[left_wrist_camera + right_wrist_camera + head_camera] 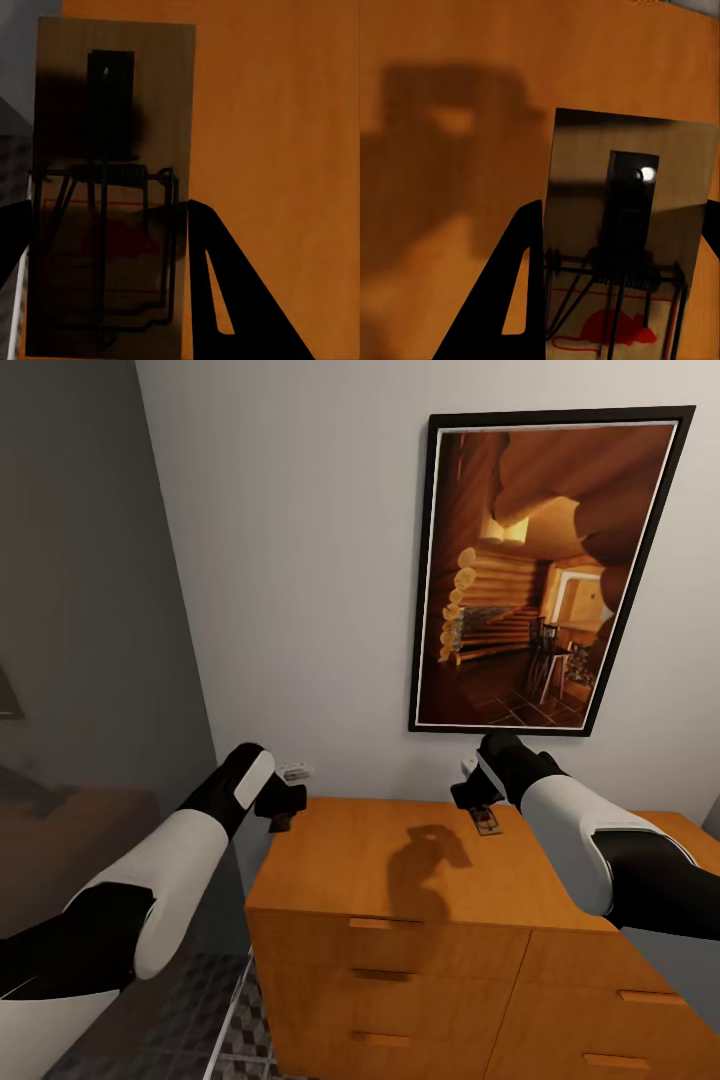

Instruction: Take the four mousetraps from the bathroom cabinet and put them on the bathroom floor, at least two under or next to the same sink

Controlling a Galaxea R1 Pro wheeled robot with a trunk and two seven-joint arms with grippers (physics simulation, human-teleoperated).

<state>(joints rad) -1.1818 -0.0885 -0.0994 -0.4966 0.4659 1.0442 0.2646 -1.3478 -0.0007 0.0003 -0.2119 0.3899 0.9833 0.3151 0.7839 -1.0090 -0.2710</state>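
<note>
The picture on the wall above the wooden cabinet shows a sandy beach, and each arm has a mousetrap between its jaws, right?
Not quite. The picture shows the inside of a log cabin, not a beach; the head view makes that plain. The rest holds: it hangs above the cabinet, and each wrist view shows a mousetrap between the jaws.

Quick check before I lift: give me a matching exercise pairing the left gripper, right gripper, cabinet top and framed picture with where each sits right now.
Things:
1. left gripper
2. right gripper
3. cabinet
4. picture

Places:
A. on the wall above the cabinet
B. at the cabinet top's left edge, a mousetrap between its jaws
C. under both grippers
D. near the wall, over the mousetrap on the cabinet top

Pairs: 1-B, 2-D, 3-C, 4-A
</note>
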